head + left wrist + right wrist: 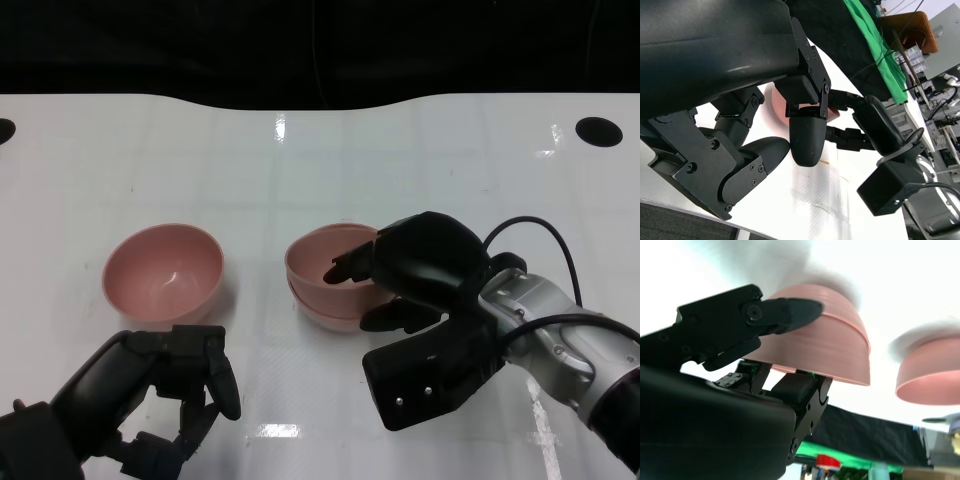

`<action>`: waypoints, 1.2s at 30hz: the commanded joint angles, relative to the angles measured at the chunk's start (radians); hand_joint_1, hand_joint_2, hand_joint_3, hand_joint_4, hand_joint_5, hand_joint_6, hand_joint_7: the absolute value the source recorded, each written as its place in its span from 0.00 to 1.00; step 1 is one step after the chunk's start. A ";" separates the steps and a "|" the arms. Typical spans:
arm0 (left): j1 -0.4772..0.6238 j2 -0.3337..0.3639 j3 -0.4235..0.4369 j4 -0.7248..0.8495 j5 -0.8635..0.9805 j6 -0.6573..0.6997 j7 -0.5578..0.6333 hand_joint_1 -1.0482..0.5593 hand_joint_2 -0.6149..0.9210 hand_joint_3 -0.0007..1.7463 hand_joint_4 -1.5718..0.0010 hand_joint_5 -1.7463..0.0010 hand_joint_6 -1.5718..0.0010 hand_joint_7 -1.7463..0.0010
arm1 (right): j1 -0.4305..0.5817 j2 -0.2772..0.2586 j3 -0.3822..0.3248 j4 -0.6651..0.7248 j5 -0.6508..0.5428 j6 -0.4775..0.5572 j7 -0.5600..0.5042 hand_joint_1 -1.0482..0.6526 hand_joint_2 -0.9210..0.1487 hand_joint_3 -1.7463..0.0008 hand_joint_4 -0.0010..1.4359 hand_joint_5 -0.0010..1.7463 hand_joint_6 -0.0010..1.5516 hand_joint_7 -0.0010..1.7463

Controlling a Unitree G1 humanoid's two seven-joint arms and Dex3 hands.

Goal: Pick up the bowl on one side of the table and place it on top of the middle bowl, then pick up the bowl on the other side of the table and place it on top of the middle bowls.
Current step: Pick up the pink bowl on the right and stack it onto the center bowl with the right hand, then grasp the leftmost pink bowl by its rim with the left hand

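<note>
Right hand [400, 285] is releasing the rim of the top bowl [325, 262], which sits nested in the middle bowl [322, 312] at table [420, 160] centre, one finger inside and the rest outside. Left bowl [163, 271] sits alone, well apart from the stack. Left hand [185, 385] is near it, fingers curled in, holding nothing.
</note>
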 commanded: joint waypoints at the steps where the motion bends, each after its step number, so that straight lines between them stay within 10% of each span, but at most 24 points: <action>1: 0.002 0.006 0.005 0.001 0.001 0.002 0.003 0.53 0.61 0.83 0.42 0.03 0.45 0.18 | 0.026 -0.033 -0.017 -0.092 0.033 0.013 0.073 0.09 0.00 0.79 0.17 0.12 0.21 0.00; 17: -0.006 0.013 0.013 0.011 0.005 -0.007 0.005 0.54 0.61 0.83 0.42 0.03 0.45 0.19 | 0.198 -0.131 -0.132 -0.434 0.105 0.043 0.148 0.04 0.00 0.80 0.10 0.12 0.14 0.00; 36: -0.036 0.025 0.052 0.025 0.018 -0.016 0.019 0.53 0.81 0.50 0.48 0.04 0.48 0.24 | 0.553 -0.200 -0.348 -0.520 0.264 -0.272 -0.135 0.41 0.02 0.97 0.40 0.61 0.51 0.16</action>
